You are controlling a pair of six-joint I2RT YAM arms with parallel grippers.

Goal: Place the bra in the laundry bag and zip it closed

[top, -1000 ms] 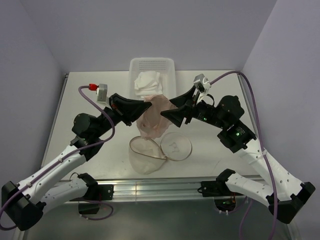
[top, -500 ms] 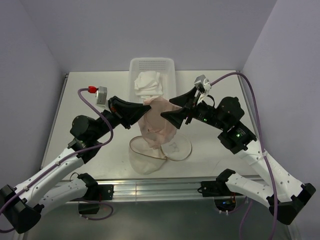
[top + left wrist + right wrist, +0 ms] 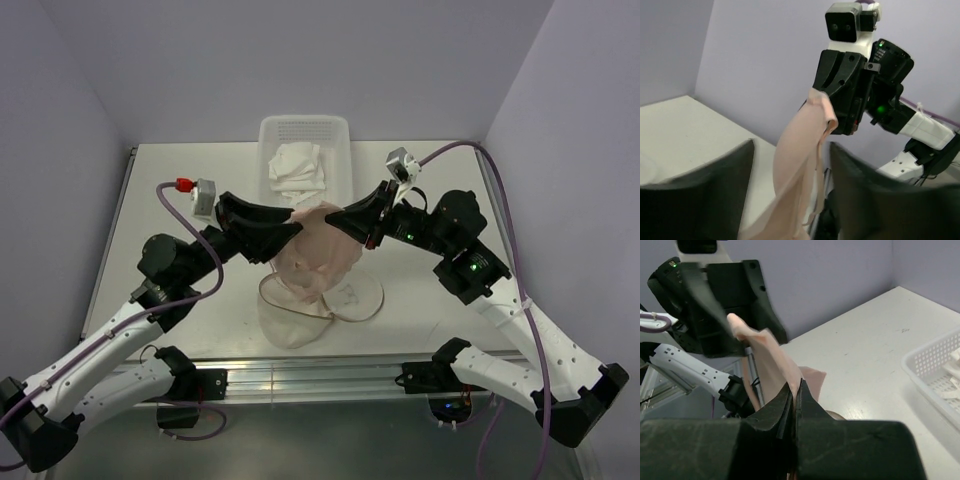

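The peach bra hangs lifted between the two arms, and the sheer mesh laundry bag, with its round lid (image 3: 353,294) and wire rim, lies on the table below. My right gripper (image 3: 342,222) is shut on the bra's upper edge; its fingertips (image 3: 795,388) pinch the fabric (image 3: 771,360). My left gripper (image 3: 291,228) is open. In the left wrist view the bra (image 3: 799,150) hangs loose between its spread fingers (image 3: 875,195), unclamped. A cloth (image 3: 294,164), white and crumpled, lies in the basket at the back.
A white perforated plastic basket (image 3: 338,140) stands at the back middle of the table, close behind the raised bra; its corner (image 3: 935,365) shows at the right of the right wrist view. The walls close in at left, right and back.
The right gripper, open before, has shut on the bra's upper edge. The left gripper has opened and let go of the bra. The bra has shifted slightly toward the front.
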